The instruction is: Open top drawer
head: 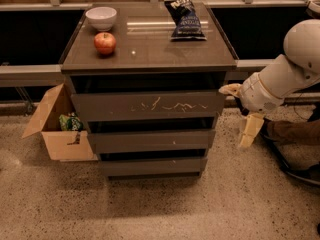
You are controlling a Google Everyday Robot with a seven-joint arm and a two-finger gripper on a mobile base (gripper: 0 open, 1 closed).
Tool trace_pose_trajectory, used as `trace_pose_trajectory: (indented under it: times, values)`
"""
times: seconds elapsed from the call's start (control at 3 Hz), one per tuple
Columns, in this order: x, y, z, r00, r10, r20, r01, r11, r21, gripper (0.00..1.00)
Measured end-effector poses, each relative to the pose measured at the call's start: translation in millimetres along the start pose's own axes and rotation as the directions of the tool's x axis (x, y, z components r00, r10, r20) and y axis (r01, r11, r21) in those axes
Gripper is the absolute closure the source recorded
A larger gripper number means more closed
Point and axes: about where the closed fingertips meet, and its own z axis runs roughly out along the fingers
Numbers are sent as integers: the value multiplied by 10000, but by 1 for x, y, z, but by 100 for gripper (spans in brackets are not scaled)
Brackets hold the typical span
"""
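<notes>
Approach step: your pincer [240,110], spread wide, hangs w/ the top drawer [147,105] just to its left; next, catch drawer's edge & pull.

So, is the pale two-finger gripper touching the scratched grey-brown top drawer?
Cannot tell. Camera view: the gripper hangs right of the top drawer; gap or contact unclear.

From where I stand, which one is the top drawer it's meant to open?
Find the grey-brown cabinet with the apple on top. The top drawer is its tallest front, level with the claw hanging beside it; only it bears white squiggly scratches.
</notes>
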Motion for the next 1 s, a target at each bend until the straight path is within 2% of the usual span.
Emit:
trace_pose_trajectory:
  times: [0.33, 0.67, 1.0]
  values:
    - [0, 0, 0, 10000, -1, 0, 1, 10000, 0, 0]
    - [5, -10, 8, 9992, -361, -161, 363, 9993, 125, 0]
    - [21, -42, 27, 9934, -1086, -376, 1095, 9937, 231, 0]
